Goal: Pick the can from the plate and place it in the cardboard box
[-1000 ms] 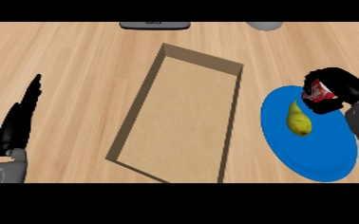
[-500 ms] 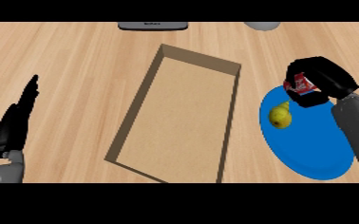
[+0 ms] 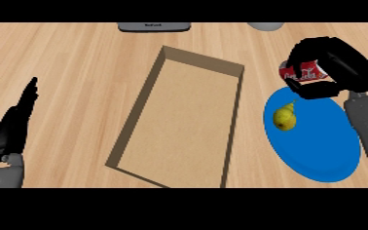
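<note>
Head view: right robot hand grips the can near the counter's right edge; move it left to reach the cardboard box.

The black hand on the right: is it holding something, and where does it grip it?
Yes: the right hand holds the red can, fingers and thumb curled round its side.

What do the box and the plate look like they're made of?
The box looks like cardboard: matte brown, thin upright walls, no gloss. The plate looks like smooth plastic or glazed ceramic, uniform blue with no texture; which one is unclear. Both sit on a wood-grain counter.
</note>
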Controlling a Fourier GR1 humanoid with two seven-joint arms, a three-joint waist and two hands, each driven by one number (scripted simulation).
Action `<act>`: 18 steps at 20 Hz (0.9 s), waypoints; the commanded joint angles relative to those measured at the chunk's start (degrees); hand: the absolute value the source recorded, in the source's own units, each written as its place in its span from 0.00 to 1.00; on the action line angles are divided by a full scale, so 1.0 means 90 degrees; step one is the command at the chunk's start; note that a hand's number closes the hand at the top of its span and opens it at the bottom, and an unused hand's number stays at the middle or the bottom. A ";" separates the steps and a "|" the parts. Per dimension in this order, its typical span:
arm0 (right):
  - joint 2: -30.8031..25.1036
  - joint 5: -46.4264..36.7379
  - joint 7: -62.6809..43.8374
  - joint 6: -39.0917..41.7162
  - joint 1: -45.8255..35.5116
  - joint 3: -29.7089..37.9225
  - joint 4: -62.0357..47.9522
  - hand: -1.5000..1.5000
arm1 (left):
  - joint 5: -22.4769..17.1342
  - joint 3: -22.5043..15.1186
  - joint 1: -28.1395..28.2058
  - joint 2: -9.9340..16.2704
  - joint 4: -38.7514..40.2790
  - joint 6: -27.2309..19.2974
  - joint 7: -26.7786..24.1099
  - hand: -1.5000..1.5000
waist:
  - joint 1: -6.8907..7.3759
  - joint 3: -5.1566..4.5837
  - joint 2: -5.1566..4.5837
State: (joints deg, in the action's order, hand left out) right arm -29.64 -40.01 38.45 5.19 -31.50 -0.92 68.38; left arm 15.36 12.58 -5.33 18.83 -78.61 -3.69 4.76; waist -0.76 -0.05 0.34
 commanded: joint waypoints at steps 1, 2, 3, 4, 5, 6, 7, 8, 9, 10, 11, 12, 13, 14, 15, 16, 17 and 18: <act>0.0162 0.0342 -0.0485 0.0790 0.0190 -0.0102 0.1240 1.00 | 0.0212 -0.0145 0.0030 -0.0151 -0.0003 -0.0159 -0.0103 0.50 | 0.0024 0.0001 -0.0008; 0.0348 0.0442 -0.0765 0.1039 0.0115 -0.0212 0.1396 1.00 | 0.0212 -0.0172 -0.0044 -0.0198 -0.0145 -0.0183 0.0164 0.50 | 0.0030 0.0001 -0.0004; 0.0425 0.0627 -0.0825 0.1173 0.0250 -0.0155 0.1548 1.00 | 0.0170 -0.0114 -0.0007 -0.0202 0.0301 -0.0159 -0.0322 0.50 | 0.0016 -0.0001 -0.0014; 0.0418 0.0751 -0.1033 0.1446 0.0103 -0.0126 0.1725 1.00 | 0.0046 -0.0026 -0.0195 -0.0020 -0.0161 0.0008 0.0158 0.50 | 0.0043 0.0002 -0.0008; 0.0722 0.0839 -0.1337 0.1460 0.0153 -0.0202 0.1849 1.00 | -0.0017 0.0132 0.0050 0.0070 0.0257 0.0040 -0.0428 0.50 | 0.0045 -0.0001 -0.0013; 0.0845 0.1050 -0.1874 0.1840 -0.0074 -0.0215 0.2191 1.00 | 0.0048 0.0060 0.0100 -0.0013 0.0257 -0.0009 -0.0355 0.50 | 0.0031 -0.0004 0.0001; 0.0992 0.1079 -0.2236 0.1952 -0.0266 -0.0257 0.2315 1.00 | 0.0047 0.0058 -0.0195 0.0061 0.0272 0.0051 -0.0167 0.50 | 0.0038 -0.0002 -0.0008; 0.1450 0.0908 -0.2374 0.1617 -0.0262 -0.0481 0.1986 1.00 | 0.0051 0.0020 -0.0191 0.0035 0.0270 0.0088 -0.0068 0.50 | 0.0089 0.0000 -0.0025; 0.1265 0.1150 -0.2582 0.2002 -0.0389 -0.0251 0.2179 1.00 | 0.0125 -0.0089 0.0265 -0.0171 -0.0128 -0.0044 -0.0135 0.50 | 0.0110 0.0003 -0.0016; 0.1554 0.1033 -0.2861 0.1901 -0.0627 -0.0390 0.1945 1.00 | 0.0068 0.0003 -0.0130 0.0023 -0.0020 0.0085 0.0042 0.50 | 0.0116 0.0003 -0.0027; 0.1951 0.0903 -0.3372 0.1762 -0.0725 -0.0640 0.2245 1.00 | 0.0252 -0.0131 -0.0406 -0.0046 0.0091 -0.0053 0.0173 0.50 | 0.0086 0.0001 -0.0023; 0.1889 0.1096 -0.3511 0.2034 -0.1067 -0.0445 0.2092 1.00 | 0.0146 0.0010 -0.0152 -0.0028 0.0453 -0.0020 -0.0467 0.50 | 0.0106 -0.0001 -0.0033; 0.2074 0.1098 -0.3691 0.2053 -0.0920 -0.0561 0.2124 1.00 | -0.0047 0.0160 -0.0343 0.0212 0.0344 0.0269 -0.0106 0.50 | 0.0102 0.0001 -0.0030; 0.2401 0.0915 -0.3882 0.1779 -0.1166 -0.0676 0.1742 1.00 | 0.0053 0.0060 -0.0277 0.0011 0.0361 0.0073 -0.0252 0.50 | 0.0136 0.0001 -0.0039; 0.2590 0.0975 -0.3983 0.1787 -0.1463 -0.0662 0.1442 1.00 | 0.0310 -0.0187 -0.0290 -0.0223 0.0396 -0.0158 -0.0283 0.50 | 0.0150 0.0000 -0.0048; 0.2871 0.0945 -0.4474 0.1826 -0.1286 -0.0865 0.1864 1.00 | 0.0244 -0.0061 -0.0330 -0.0141 0.0330 -0.0143 -0.0078 0.50 | 0.0117 0.0001 -0.0029; 0.3120 0.0675 -0.4447 0.1593 -0.1466 -0.1084 0.1219 1.00 | 0.0127 -0.0031 -0.0405 -0.0103 0.0476 0.0006 -0.0176 0.50 | 0.0171 -0.0001 -0.0052; 0.3087 0.0921 -0.4526 0.1776 -0.1445 -0.0857 0.1437 1.00 | 0.0159 0.0006 -0.0211 -0.0065 0.0245 -0.0026 -0.0172 0.50 | 0.0138 0.0003 -0.0035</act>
State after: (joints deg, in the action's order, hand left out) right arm -7.00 -31.90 3.26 21.02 -42.00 -7.57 83.16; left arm 16.71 12.37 -7.70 18.22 -75.81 -3.85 3.28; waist 0.39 -0.05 0.03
